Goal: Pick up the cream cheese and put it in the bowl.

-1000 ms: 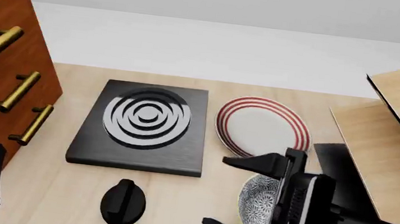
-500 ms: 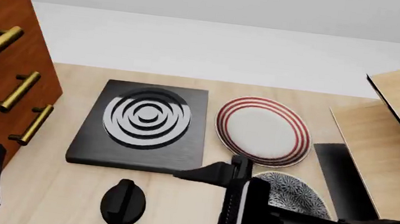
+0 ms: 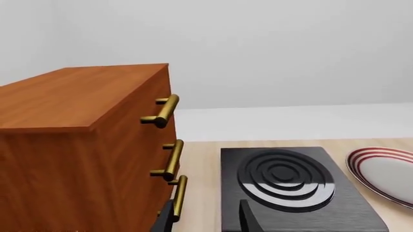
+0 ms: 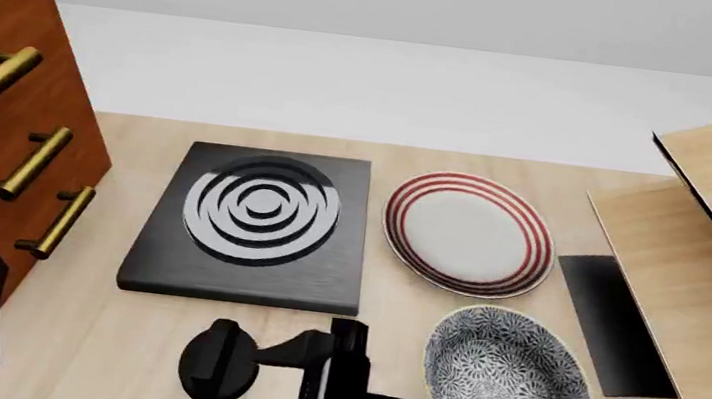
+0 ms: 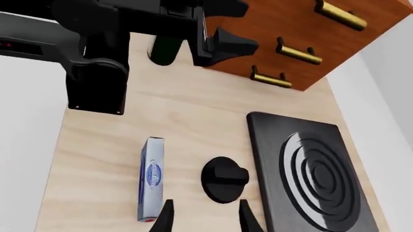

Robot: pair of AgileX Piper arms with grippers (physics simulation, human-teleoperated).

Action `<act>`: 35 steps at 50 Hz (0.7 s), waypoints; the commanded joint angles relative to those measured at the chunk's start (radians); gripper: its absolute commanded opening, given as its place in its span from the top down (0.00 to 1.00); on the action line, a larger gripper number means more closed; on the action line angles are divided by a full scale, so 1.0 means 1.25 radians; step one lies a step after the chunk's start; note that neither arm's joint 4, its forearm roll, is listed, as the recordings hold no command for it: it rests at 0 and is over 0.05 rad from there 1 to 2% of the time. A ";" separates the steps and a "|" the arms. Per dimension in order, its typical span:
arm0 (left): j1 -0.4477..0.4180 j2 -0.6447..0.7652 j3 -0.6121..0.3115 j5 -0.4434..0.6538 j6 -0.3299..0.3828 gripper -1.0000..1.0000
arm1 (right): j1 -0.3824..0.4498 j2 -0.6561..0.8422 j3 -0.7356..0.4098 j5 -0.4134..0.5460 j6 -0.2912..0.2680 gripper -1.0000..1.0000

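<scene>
Your right gripper [image 5: 201,217] hangs open, empty; the cream cheese [image 5: 151,178] lies at its 10 o'clock, beside the stove knob [image 5: 223,178].

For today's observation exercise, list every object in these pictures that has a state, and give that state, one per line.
cream cheese: lying on the table, not held
bowl: upright, nothing in it
plate: flat, bare
drawers: all shut
knob: on the table beside the burner
right gripper: open, holding nothing
left gripper: open, holding nothing
</scene>
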 commanded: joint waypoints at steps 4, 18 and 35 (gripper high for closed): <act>0.015 0.000 0.001 -0.003 0.002 0.00 | 0.046 0.083 -0.031 -0.035 0.044 0.00; 0.020 0.000 0.001 -0.003 -0.003 0.00 | 0.087 0.153 -0.068 -0.062 0.084 0.00; 0.033 0.000 0.000 0.003 -0.008 0.00 | 0.111 0.237 -0.097 -0.103 0.172 0.00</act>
